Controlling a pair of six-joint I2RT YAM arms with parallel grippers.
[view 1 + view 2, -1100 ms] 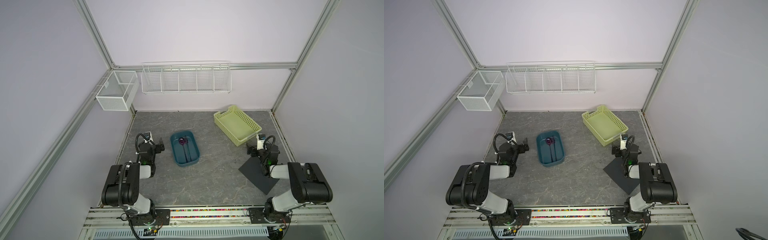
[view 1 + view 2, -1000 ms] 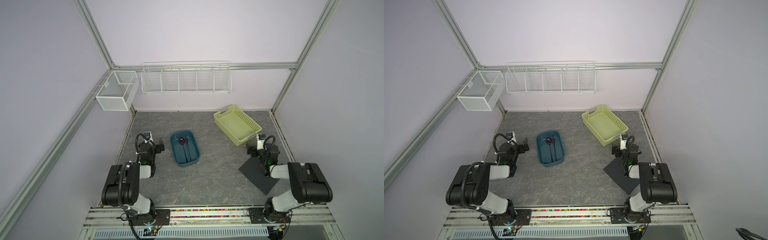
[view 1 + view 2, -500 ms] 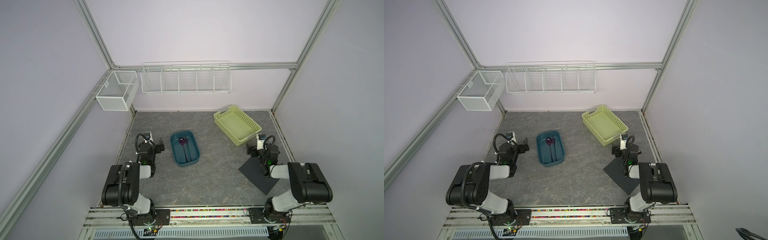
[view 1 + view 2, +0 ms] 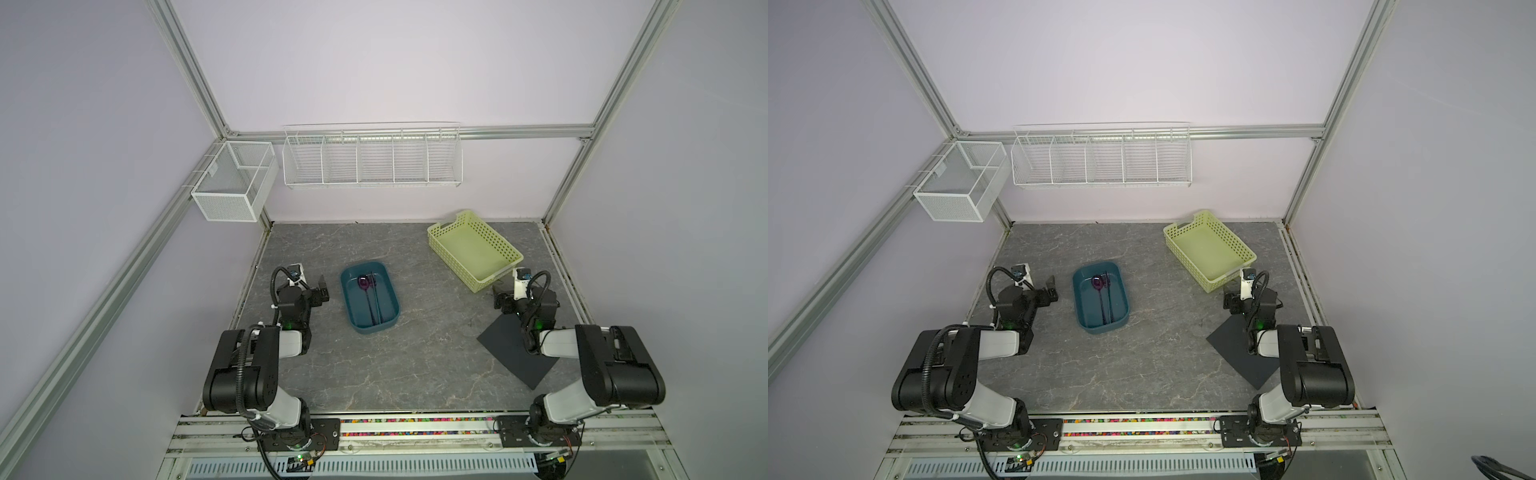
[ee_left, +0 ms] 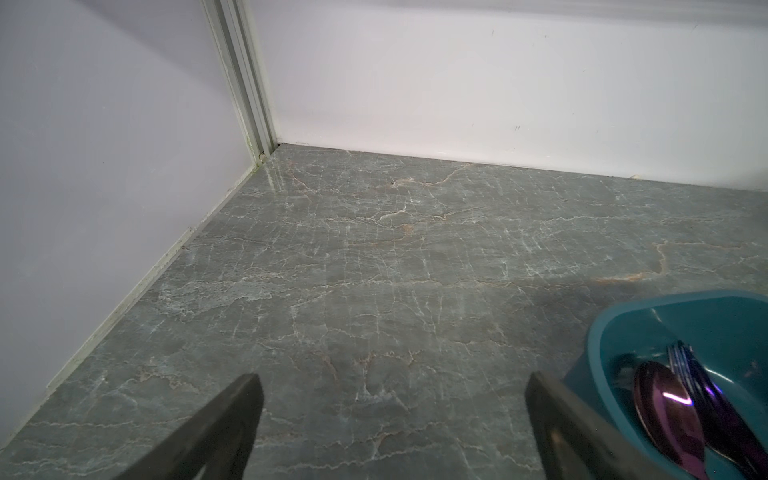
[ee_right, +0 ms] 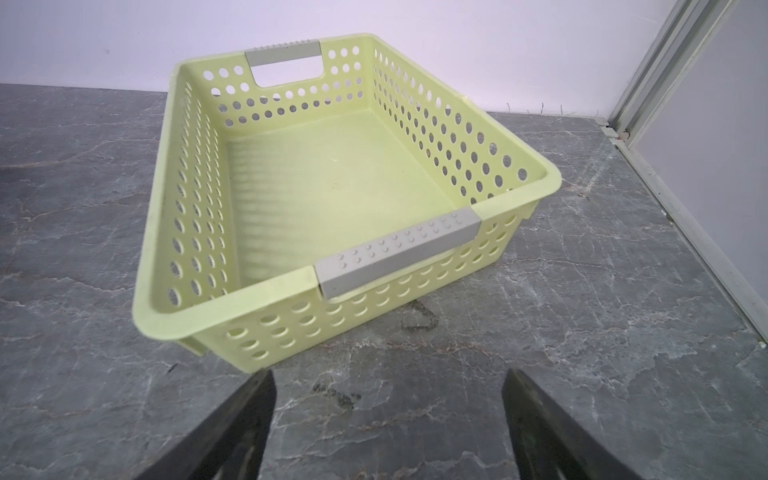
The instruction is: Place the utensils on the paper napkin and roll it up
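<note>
While neither arm holds anything yet, we find in both top views the utensils (image 4: 370, 299) lying together lengthwise in the teal tub (image 4: 370, 328), a little toward 10 o'clock from the middle of the surface (image 4: 415, 357), with their purple heads pointing to 12. The paper napkin (image 4: 505, 353) lies flat at 4 o'clock, well apart from them, with one corner hidden under the right arm (image 4: 557, 343). We judge it is spread out so the cutlery can be laid on it. The left tool (image 4: 322, 291) hovers just beside the tub's 9 o'clock wall. The right tool (image 4: 500, 297) sits between the napkin and the yellow-green basket (image 4: 451, 259) at 1 o'clock.

From the left wrist, we see the left tool (image 5: 392, 380) spread wide over bare surface with nothing between its fingers. The tub and the purple heads lie close by one finger.

From the right wrist, the right tool (image 6: 387, 374) stands equally spread and empty, facing the empty basket.

We read no brand, label or writing anywhere.
</note>
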